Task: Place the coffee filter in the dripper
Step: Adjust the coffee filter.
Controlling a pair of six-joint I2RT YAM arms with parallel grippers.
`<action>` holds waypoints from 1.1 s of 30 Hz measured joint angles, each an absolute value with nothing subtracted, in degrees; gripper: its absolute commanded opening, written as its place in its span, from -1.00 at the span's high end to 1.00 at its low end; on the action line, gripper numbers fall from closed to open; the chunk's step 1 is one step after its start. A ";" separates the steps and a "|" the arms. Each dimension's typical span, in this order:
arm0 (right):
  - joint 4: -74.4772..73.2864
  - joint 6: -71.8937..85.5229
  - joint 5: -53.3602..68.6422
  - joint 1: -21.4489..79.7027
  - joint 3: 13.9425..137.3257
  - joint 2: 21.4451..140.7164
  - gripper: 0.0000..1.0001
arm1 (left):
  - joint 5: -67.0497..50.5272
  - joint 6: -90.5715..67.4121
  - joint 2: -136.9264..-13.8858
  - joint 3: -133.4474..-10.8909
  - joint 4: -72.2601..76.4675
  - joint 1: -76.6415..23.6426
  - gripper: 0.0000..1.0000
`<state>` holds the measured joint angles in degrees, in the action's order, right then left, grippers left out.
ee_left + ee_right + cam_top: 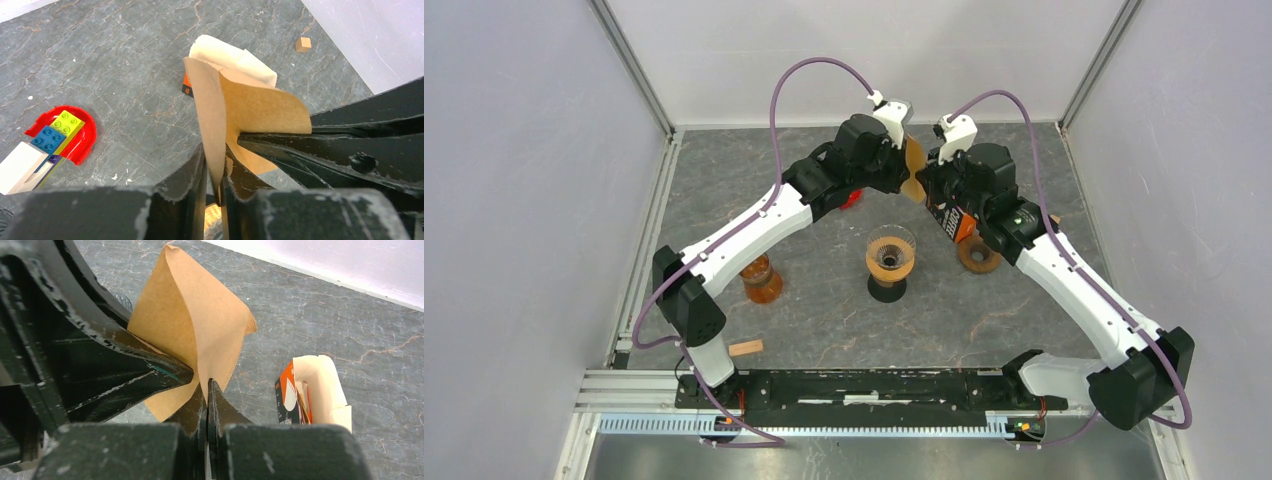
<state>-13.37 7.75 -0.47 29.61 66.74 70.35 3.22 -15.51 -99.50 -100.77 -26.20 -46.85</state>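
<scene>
Left wrist: red dish [86, 145] holds toy bricks [64, 125] (filter [250, 107] pinched aloft).

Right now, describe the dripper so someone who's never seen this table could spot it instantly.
Go to the middle of the grey marbled table. The dripper stands there: a clear glass cone on a black foot, unlike the amber cup to its left and the brown round piece to its right.
</scene>
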 measured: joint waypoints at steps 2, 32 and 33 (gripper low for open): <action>-13.37 7.81 -0.01 29.50 66.74 70.17 1.00 | 3.03 -15.51 -99.70 -100.77 -26.22 -46.85 0.88; -13.37 0.43 -8.14 29.45 66.65 69.67 0.61 | 2.59 -15.44 -99.33 -100.09 -26.52 -48.69 0.95; -13.37 0.08 -8.25 29.45 66.61 69.63 0.61 | 2.74 -15.42 -99.33 -100.09 -26.52 -48.69 0.95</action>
